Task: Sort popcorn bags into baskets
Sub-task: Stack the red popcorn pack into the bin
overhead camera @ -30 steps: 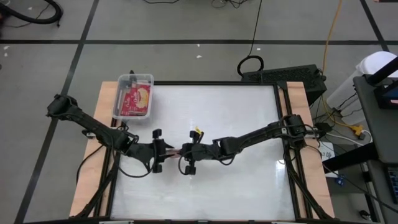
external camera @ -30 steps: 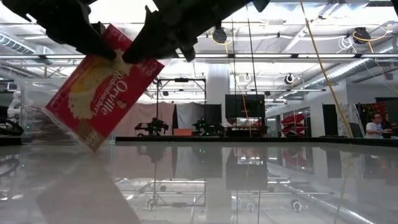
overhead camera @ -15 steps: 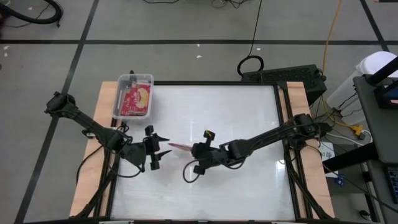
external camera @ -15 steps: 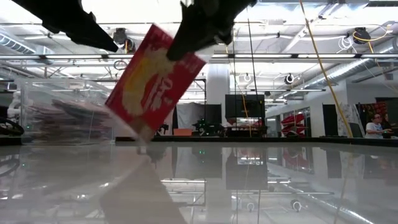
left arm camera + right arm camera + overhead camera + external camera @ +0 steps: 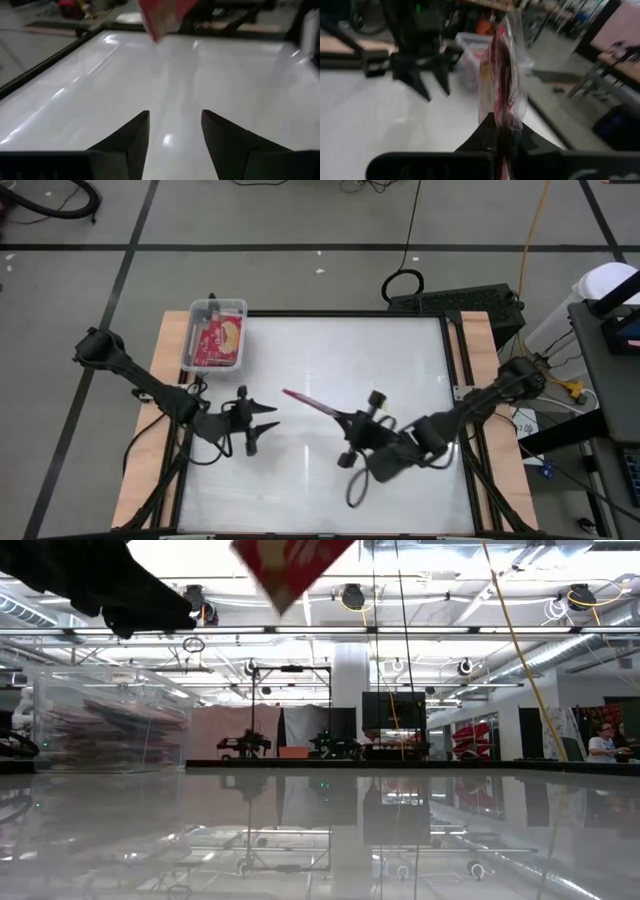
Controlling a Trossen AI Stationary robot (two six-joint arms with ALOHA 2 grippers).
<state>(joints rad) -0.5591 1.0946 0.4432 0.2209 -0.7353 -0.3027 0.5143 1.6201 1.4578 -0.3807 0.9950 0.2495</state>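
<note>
Beyond your left gripper (image 5: pixel 262 417), far corner: basket (image 5: pixel 214 336), packets already inside. Left fingers (image 5: pixel 131 141) parted, empty. Right gripper (image 5: pixel 345 420) clamped on one popcorn bag (image 5: pixel 305 401), held aloft edge-on, long axis aimed toward the basket; left arm nearer it.

1. Both arms were black, built of slim links with bulkier rounded joints.
2. The left gripper (image 5: pixel 268 418) had two tapered, pointed black fingers (image 5: pixel 132 142), wedge-shaped and matte.
3. The right gripper (image 5: pixel 345 420) was black too, with a small yellow mark by its wrist.
4. Dark cables looped from each arm's base.
</note>
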